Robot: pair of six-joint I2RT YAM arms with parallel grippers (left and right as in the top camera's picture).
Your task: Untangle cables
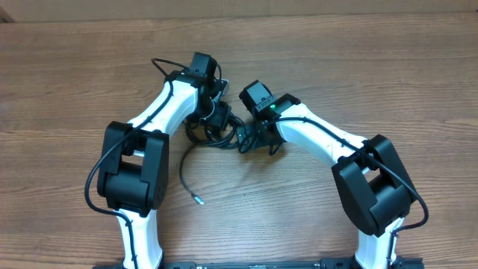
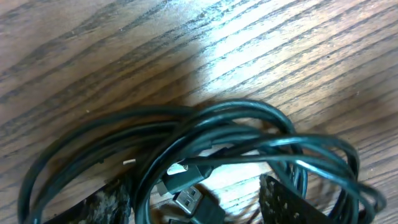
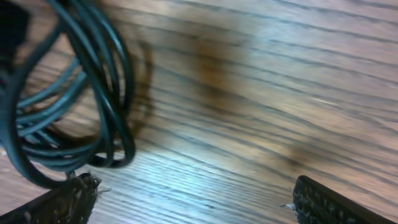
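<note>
On grained wooden table (image 2: pixel 280 50), glossy black cables (image 2: pixel 186 118) looped, tangled

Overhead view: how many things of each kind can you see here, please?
Robot arms: 2 (left arm, right arm)
Cable tangle: 1 (the number of cords cannot be told)
Free plug tip: 1
Total: 4

Overhead view: fixed above, facing straight down, far off; takes in left arm (image 1: pixel 160 112), right arm (image 1: pixel 314 134) and most of the wooden table (image 1: pixel 336 60).
Left wrist view: very close, tilted down over the cables (image 2: pixel 236 143); left fingertips (image 2: pixel 106 204) at lower edge.
Right wrist view: close, low, blurred; cables (image 3: pixel 93 93) at left, right fingertips (image 3: pixel 336 205) at lower edge.
Shared: cables (image 1: pixel 181 173) and wood grain, in all three.
</note>
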